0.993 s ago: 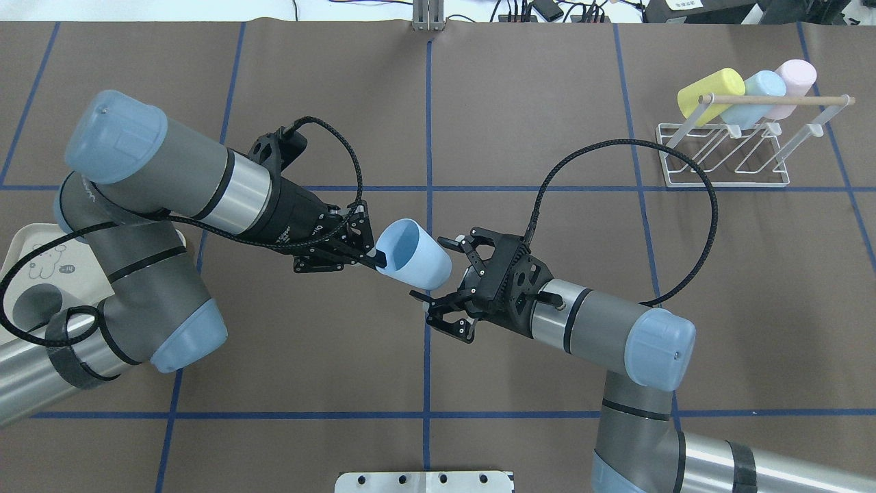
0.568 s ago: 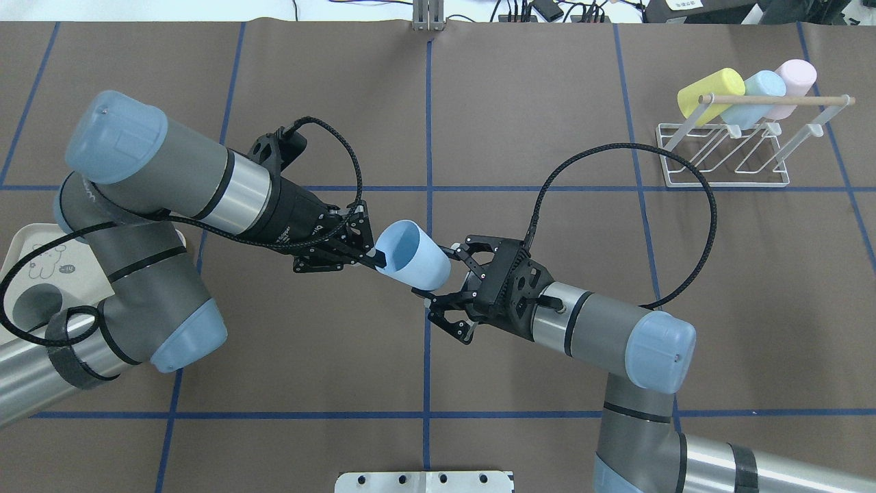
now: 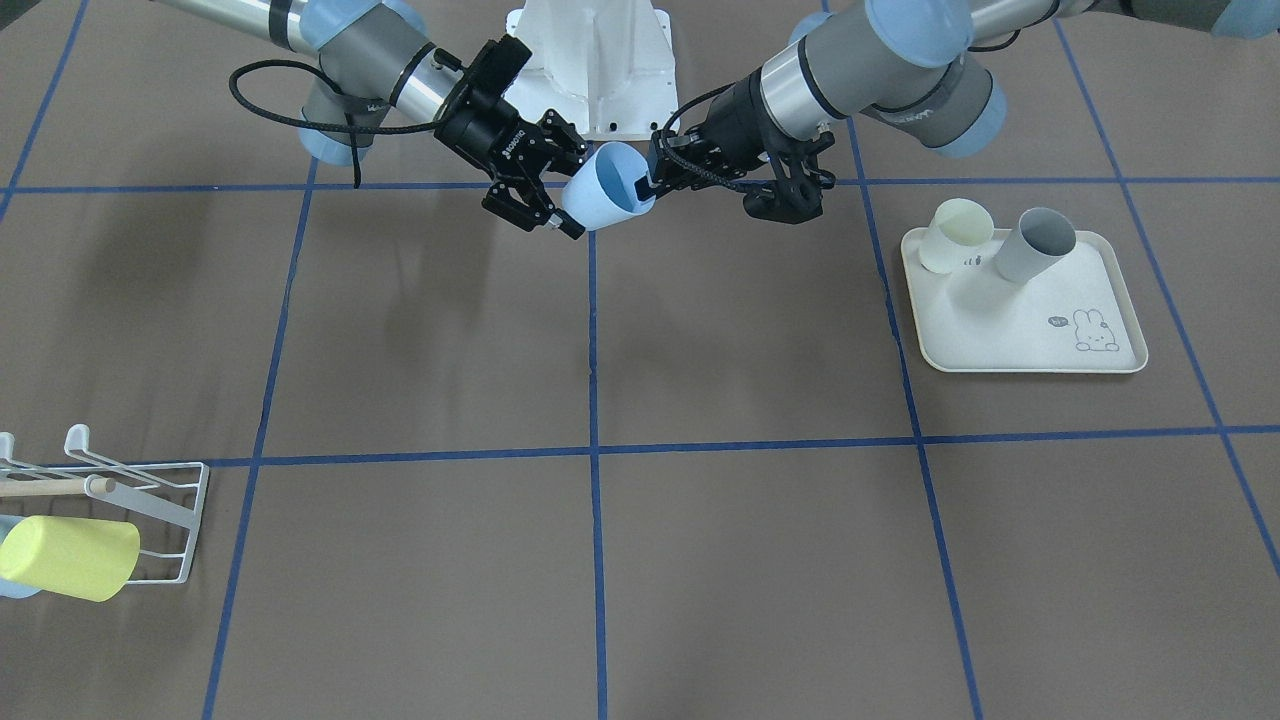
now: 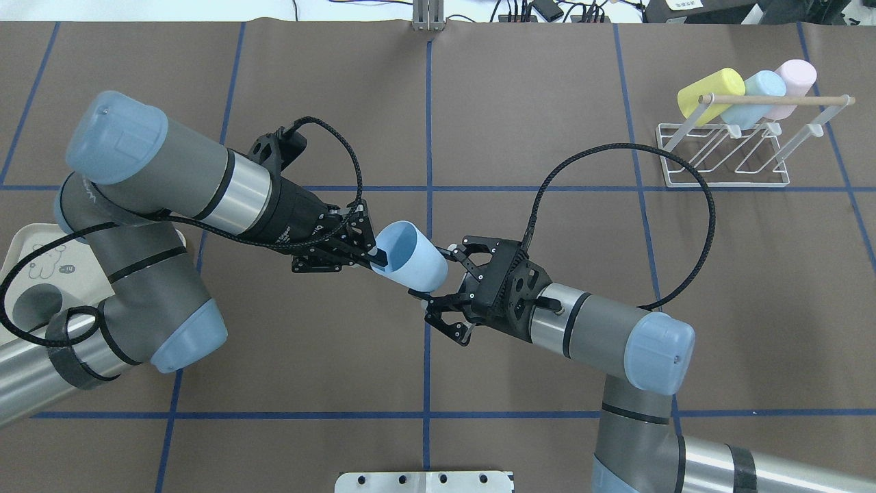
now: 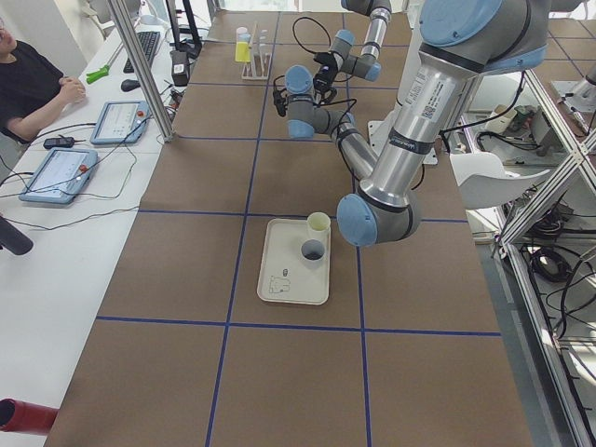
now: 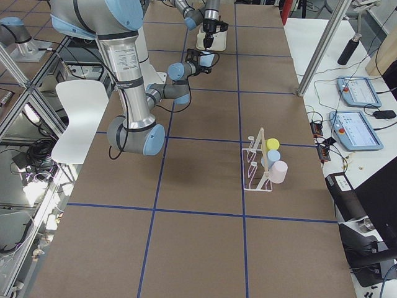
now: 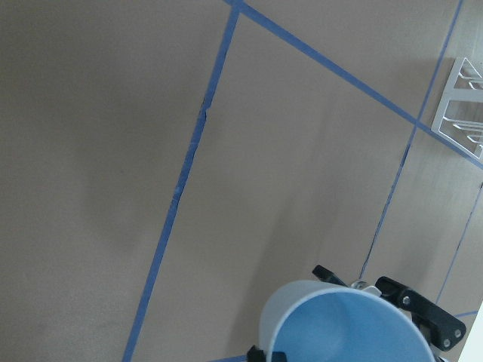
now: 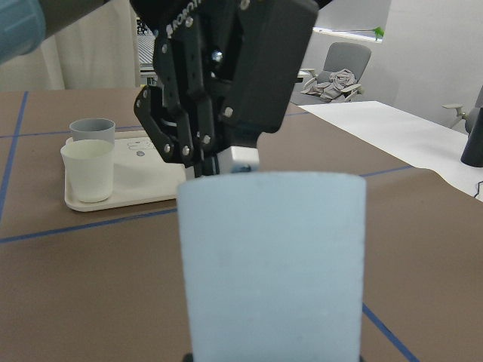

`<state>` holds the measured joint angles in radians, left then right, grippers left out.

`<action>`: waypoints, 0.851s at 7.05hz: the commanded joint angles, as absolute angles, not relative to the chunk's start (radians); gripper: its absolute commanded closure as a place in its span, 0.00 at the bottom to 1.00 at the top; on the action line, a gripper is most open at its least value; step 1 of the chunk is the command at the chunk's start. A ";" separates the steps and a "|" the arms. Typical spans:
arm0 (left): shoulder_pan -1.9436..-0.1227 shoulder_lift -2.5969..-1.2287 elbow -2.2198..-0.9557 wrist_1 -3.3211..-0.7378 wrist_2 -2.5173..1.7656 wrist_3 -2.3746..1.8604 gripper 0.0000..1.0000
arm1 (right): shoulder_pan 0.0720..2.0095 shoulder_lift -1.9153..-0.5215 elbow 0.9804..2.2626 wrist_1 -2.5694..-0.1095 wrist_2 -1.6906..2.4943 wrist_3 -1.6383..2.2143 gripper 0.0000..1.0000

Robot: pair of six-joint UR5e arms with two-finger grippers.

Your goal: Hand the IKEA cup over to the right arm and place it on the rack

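Observation:
A light-blue IKEA cup (image 4: 413, 259) hangs in mid-air over the table's middle, lying on its side. My left gripper (image 4: 378, 257) is shut on its rim, one finger inside the mouth. My right gripper (image 4: 433, 272) has closed on the cup too, and its fingers grip the cup's closed end. The front view shows the same cup (image 3: 606, 190) between the left gripper (image 3: 645, 186) and the right gripper (image 3: 572, 192). In the right wrist view the cup's base (image 8: 272, 256) fills the middle. The white wire rack (image 4: 725, 182) with a wooden rod (image 4: 777, 100) stands at the far right.
The rack holds a yellow cup (image 4: 710, 91), a blue cup (image 4: 758, 92) and a pink cup (image 4: 795, 77). A cream rabbit-print tray (image 3: 1030, 320) by the left arm holds a cream cup (image 3: 955, 235) and a grey cup (image 3: 1035, 245). Blue tape lines cross the brown table.
My right gripper has closed on the cup, and its fingers now grip the cup's closed end. The left gripper and the cup have barely moved.

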<state>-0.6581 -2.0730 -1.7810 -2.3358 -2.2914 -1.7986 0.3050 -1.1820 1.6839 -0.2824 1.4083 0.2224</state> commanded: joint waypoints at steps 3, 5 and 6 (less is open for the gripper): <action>-0.715 -2.063 -1.805 -2.321 -2.309 -1.760 0.00 | 0.311 -1.184 1.683 -0.284 1.407 0.221 0.38; -0.761 -2.045 -1.812 -2.304 -2.332 -1.705 0.00 | 0.356 -1.189 1.710 -0.396 1.425 0.181 0.39; -0.781 -2.020 -1.847 -2.192 -2.332 -1.593 0.00 | 0.389 -1.209 1.797 -0.578 1.446 0.143 0.45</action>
<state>-0.7559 -2.0428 -1.8184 -2.2810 -2.3276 -1.6921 0.3534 -1.1925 1.7226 -0.4102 1.4247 0.1820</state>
